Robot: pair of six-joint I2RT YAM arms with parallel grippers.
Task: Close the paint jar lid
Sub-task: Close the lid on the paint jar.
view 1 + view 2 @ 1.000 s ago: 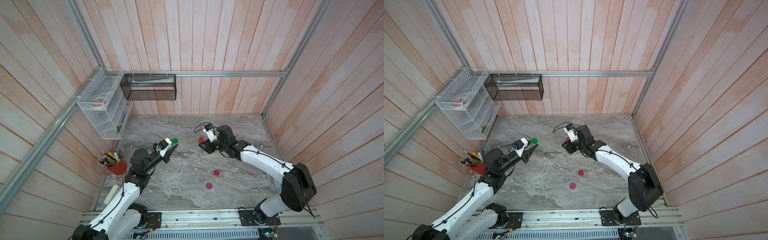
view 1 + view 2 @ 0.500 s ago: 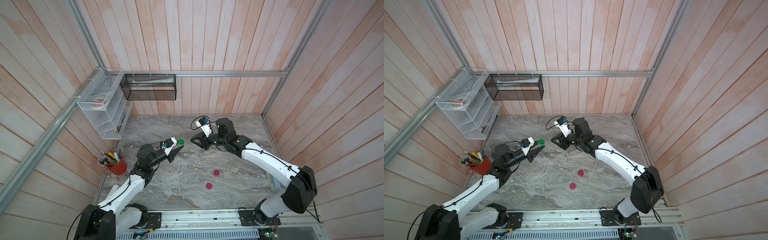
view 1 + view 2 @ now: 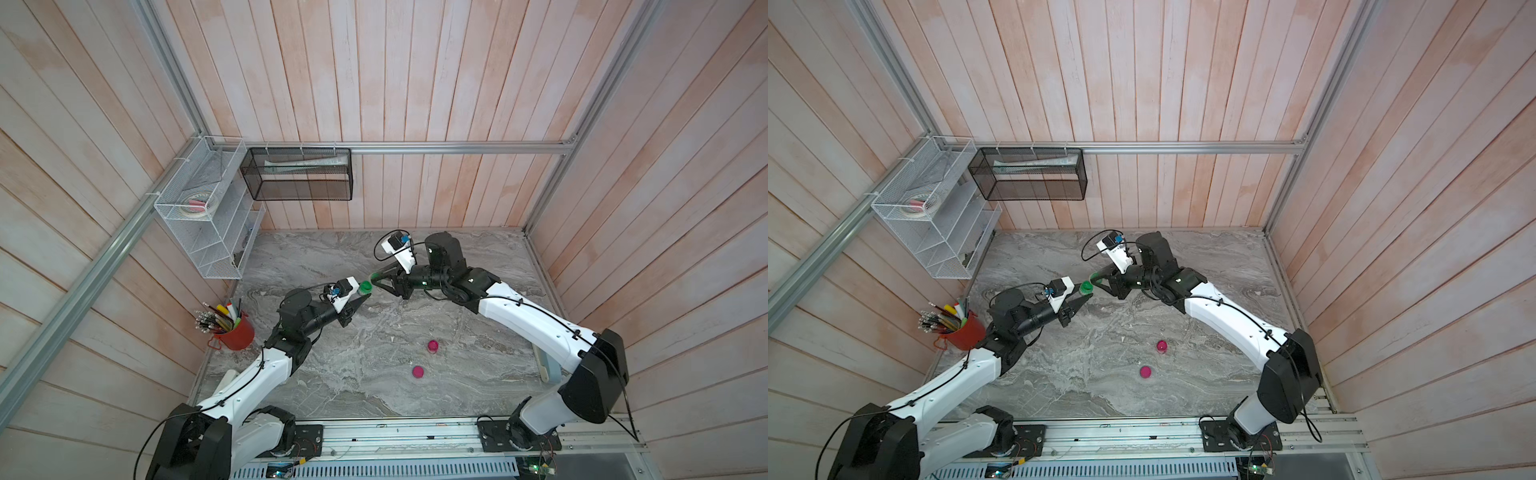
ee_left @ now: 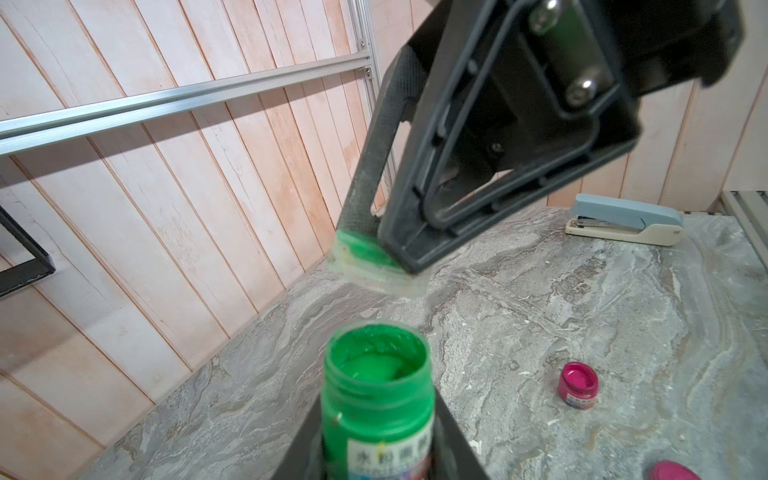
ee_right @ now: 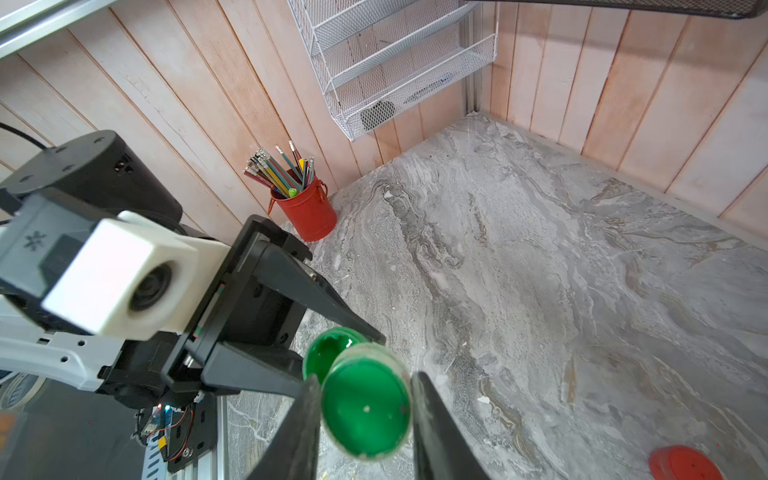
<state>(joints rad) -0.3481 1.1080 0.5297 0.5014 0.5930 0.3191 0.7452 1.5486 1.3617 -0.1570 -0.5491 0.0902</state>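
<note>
Two pincers meet in mid-air. The left pincer (image 3: 360, 296) is clamped on the one green jar (image 4: 376, 374), which is open. The right pincer (image 3: 379, 279) grips the one green lid (image 5: 365, 409), held tilted just off the jar's mouth, not touching. On the table (image 3: 457, 390), nearer the right pincer, sit one pink jar (image 3: 432, 345) and one pink lid (image 3: 417, 371).

Between the left fingers (image 4: 299, 451), matt black plastic, the green paint jar (image 4: 376, 399) is clear plastic smeared with glossy wet paint. The lid (image 5: 365, 411) between the right fingers (image 5: 436, 436) looks alike, its inside slick green; one of those fingers has a finely textured inner face. Under the fingers the counter (image 5: 540, 291) looks like dull, veined grey stone; behind the left fingers, the red pencil bucket (image 5: 309, 212) is glossy painted metal.
</note>
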